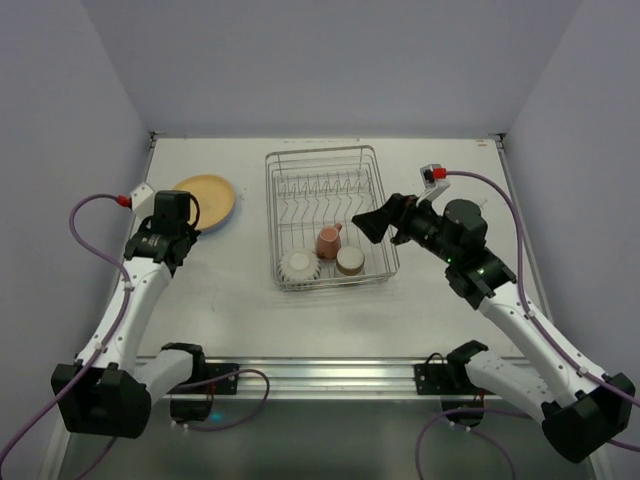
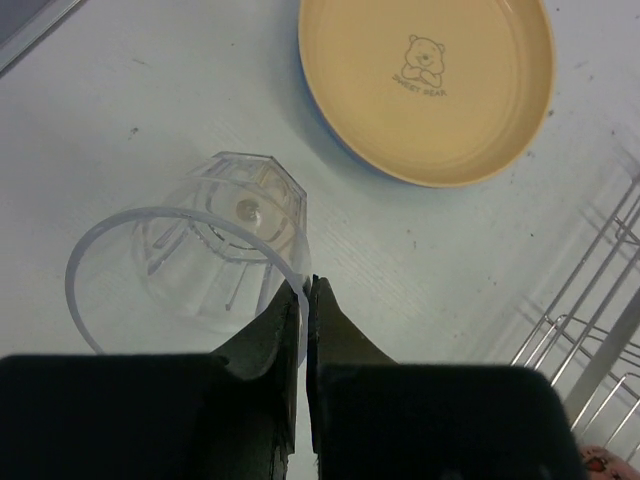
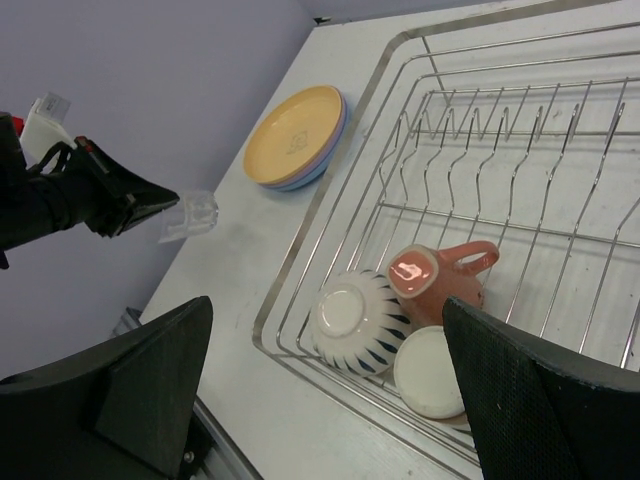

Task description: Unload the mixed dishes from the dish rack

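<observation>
Lilac walls (image 1: 330,60) close in a white tabletop (image 1: 450,310), and right in the middle sits the rectangular silver wire dish rack (image 1: 270,215), its row of upright prongs running across the far half with no plate in any slot. Down in the near end of the rack, three pieces huddle together. The white ribbed bowl (image 1: 298,265) is upside down on the left. The brown-and-cream cup (image 1: 350,261) is just beside it on the right, its cream base up. The small pink mug (image 1: 329,241) lies just behind them, tipped so that its base shows, and it is touching or nearly touching both.

Over on the left, well clear of the rack, the round yellow-orange plate (image 1: 205,198) lies flat on the table, a little bear printed in its well. Bluish rims peek out from under it, so it tops a stack.

The left gripper (image 2: 306,292) is near that stack, its jaws pinched tight on the rim of the clear faceted glass (image 2: 215,250). The glass hangs tilted in the grip. Its base is clear of the table.

The right gripper (image 1: 362,225) hovers over the rack's right side with its jaws spread wide and nothing between them. The mug, bowl and cup sit below it.
</observation>
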Controlling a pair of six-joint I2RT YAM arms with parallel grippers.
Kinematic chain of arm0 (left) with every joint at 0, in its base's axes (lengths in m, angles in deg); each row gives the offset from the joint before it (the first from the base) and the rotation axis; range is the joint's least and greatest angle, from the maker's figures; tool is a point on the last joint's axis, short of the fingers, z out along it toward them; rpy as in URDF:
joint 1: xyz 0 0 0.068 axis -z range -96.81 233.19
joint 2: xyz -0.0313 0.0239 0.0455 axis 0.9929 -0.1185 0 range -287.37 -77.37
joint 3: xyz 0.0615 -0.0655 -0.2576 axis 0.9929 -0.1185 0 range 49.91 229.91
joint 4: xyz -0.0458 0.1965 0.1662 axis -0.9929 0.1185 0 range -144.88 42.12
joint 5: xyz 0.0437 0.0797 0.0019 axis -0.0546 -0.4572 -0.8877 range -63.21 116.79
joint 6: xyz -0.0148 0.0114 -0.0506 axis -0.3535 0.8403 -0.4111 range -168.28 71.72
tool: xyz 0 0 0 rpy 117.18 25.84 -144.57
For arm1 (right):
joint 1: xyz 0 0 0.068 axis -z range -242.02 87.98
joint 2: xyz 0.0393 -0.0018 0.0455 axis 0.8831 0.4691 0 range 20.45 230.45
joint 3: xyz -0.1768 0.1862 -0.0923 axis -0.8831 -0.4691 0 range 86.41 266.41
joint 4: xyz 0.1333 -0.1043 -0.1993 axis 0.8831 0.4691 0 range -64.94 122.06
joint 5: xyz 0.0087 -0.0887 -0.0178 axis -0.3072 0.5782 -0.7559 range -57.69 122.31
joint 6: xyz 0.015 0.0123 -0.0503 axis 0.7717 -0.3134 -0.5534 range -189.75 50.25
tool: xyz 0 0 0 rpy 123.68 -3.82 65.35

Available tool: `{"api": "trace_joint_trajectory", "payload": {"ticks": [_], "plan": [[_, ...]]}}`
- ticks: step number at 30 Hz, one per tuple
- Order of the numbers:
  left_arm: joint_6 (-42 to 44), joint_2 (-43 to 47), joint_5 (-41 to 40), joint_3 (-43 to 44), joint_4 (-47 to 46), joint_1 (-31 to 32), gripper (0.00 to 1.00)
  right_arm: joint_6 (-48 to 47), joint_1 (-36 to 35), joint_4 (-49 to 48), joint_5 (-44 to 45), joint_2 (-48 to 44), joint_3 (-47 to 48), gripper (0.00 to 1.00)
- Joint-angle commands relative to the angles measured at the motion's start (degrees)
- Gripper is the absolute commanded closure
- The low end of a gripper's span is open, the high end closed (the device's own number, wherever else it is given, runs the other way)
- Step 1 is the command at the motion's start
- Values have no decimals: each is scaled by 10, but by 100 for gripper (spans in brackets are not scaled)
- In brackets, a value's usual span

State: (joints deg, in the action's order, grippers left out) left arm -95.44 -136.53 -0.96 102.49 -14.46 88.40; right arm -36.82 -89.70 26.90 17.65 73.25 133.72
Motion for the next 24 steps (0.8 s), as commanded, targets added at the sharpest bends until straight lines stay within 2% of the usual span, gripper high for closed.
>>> {"api": "trace_joint_trajectory", "payload": {"ticks": [1, 4, 11, 15, 20, 24], "plan": [[-21, -31, -41, 19, -54, -18, 100, -8, 2, -9, -9, 8, 0, 1], [-29, -64, -60, 36, -58, -34, 100, -13, 4, -4, -11, 18, 5, 1], [2, -139, -35, 45, -112, -98, 100, -22, 5, 9, -27, 60, 30, 1], [3, -186, -46, 63, -115, -108, 100, -37, 6, 28, -34, 85, 55, 1], [9, -238, -5, 82, -134, -122, 100, -44, 6, 38, -43, 116, 90, 1], [10, -278, -28, 112, -117, -126, 100, -45, 6, 40, -58, 149, 110, 1]]}}
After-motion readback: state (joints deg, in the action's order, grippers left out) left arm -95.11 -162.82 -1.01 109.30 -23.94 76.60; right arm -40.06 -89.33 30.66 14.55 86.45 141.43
